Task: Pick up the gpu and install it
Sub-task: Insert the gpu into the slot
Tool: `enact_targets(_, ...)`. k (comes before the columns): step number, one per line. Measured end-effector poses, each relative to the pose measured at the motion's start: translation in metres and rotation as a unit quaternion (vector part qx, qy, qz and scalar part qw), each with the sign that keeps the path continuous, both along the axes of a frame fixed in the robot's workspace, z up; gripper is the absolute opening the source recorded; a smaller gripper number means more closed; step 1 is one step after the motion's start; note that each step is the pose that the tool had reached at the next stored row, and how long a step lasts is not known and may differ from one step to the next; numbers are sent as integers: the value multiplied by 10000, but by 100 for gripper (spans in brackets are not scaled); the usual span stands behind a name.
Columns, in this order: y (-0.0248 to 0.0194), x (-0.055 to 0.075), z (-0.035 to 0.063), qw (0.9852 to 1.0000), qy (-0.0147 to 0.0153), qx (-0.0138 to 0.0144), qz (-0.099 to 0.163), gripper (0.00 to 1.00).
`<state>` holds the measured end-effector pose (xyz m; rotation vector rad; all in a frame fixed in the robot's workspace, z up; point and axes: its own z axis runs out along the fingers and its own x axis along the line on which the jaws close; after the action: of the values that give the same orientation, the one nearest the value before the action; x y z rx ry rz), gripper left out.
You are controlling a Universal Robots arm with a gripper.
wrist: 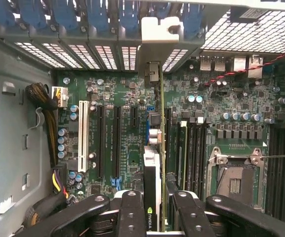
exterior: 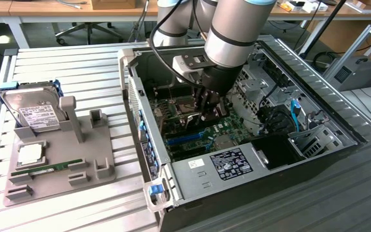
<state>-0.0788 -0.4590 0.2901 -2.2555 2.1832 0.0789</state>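
while the black two-fingered claw [wrist: 157,210] stood partly closed on the thin flat green gpu card [wrist: 152,170], black cooler on one face and silver bracket at its far end, the card hung edge-on between the fingers [wrist: 132,207], over the green motherboard [wrist: 127,98]. seating it well likely meant keeping it square, its bracket meeting the grey case's rear slots [wrist: 107,54], and pressing evenly.

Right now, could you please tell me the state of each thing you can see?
gpu: on edge inside the case, gripped by the claw; seating unclear.
claw: shut on the gpu.
case: on its side, open.
socket: empty.
hard drive: leaning on the stand.
memory stick: on edge in the stand.
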Motion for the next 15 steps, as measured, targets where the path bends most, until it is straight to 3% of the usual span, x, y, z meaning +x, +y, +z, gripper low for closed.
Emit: enact_targets(15,0,-37,-3,10000,0,0,0,27)
